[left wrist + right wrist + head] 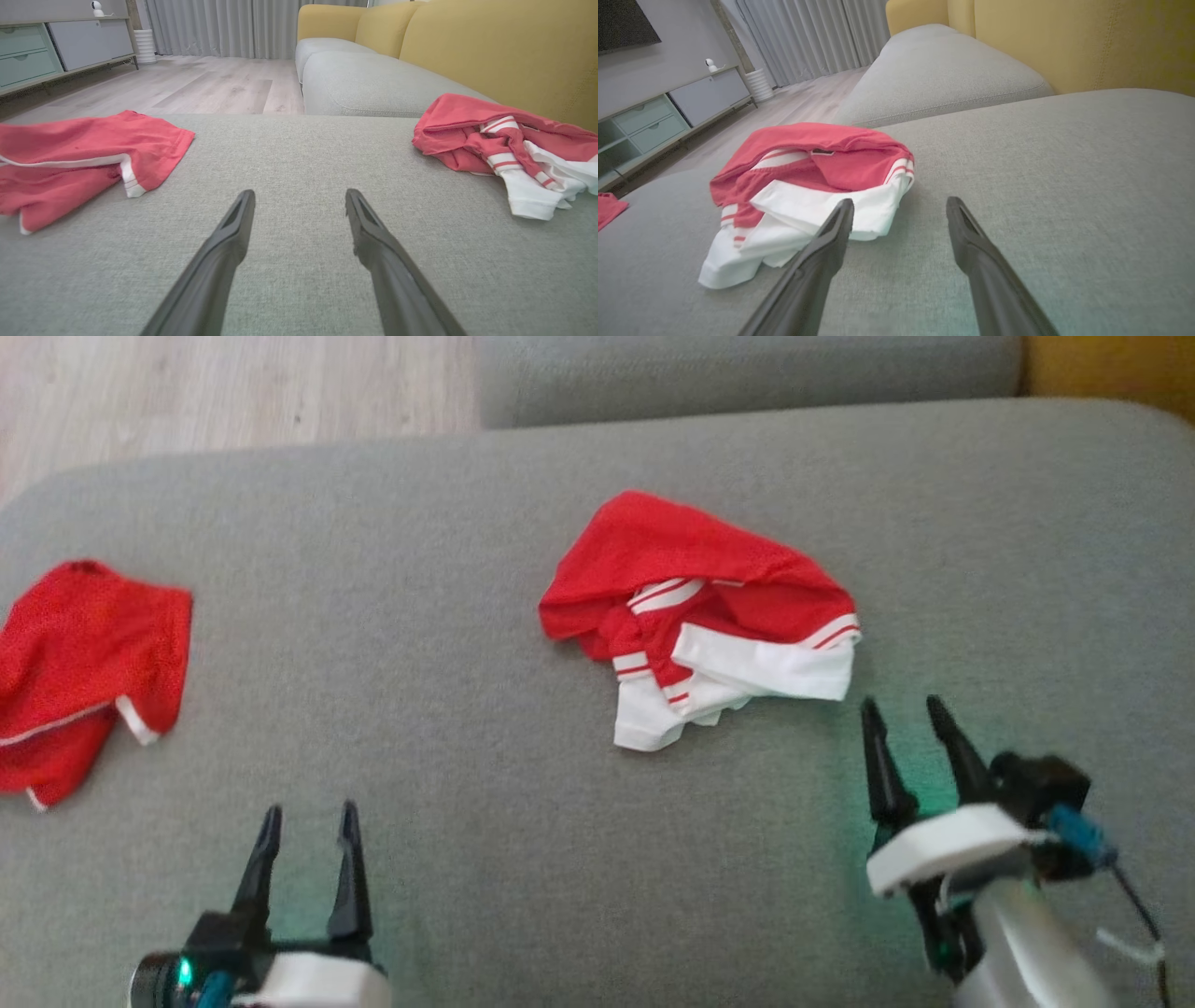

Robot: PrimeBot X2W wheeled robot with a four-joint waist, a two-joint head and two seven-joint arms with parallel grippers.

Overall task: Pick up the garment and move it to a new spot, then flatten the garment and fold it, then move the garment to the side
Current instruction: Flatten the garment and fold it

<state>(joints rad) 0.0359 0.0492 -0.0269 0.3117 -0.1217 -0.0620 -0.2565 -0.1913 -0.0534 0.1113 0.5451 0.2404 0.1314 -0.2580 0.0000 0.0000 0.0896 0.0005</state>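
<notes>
- Garment [695, 616]: soft red cloth with white, striped bands, crumpled mid-cushion; possibly a jersey, though blur leaves us unsure.
- Cushion [448, 579]: grey woven fabric, rounded corners.
- Second red garment [84, 672]: lies flatter, far left.
- Left gripper [309, 810]: we note tapered fingers parted, empty.
- Right gripper [903, 705]: parted, empty, just beside the white hem.

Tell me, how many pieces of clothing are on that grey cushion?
2. One crumpled red and white garment lies near the middle of the cushion, ahead of the right gripper. One red garment lies at the cushion's left edge, partly cut off in the head view.
</notes>
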